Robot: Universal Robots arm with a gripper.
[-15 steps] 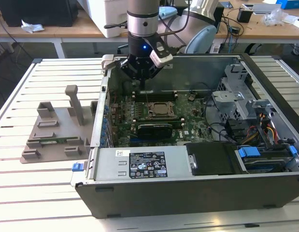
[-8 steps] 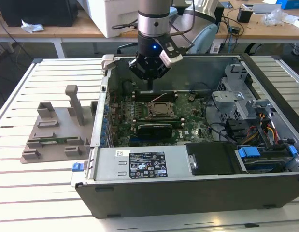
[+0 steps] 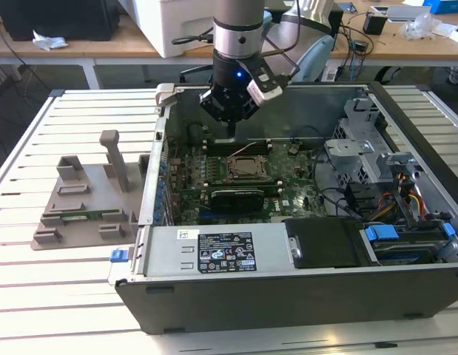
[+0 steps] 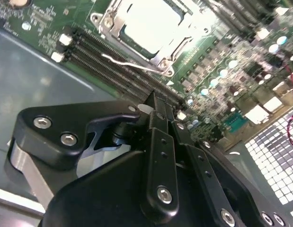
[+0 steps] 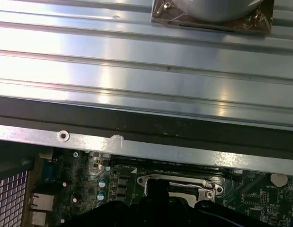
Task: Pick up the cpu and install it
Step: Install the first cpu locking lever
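Silver square cpu (image 4: pixel 148 26) is seen upper centre in the second wrist view, seated in the socket frame (image 4: pixel 108 21); light, stiff, fragile, best pinched at edges. Hand (image 4: pixel 153 111) appears pressed together, empty.

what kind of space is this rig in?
Likely a lab or electronics workshop: an open computer case on a slatted metal table, the arm's gripper above its motherboard, and cluttered desks behind.

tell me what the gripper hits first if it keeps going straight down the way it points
Probably the CPU socket on the motherboard. In the exterior view the gripper points down just above it. Depth is unclear, so it might land on the memory slots beside the socket instead.
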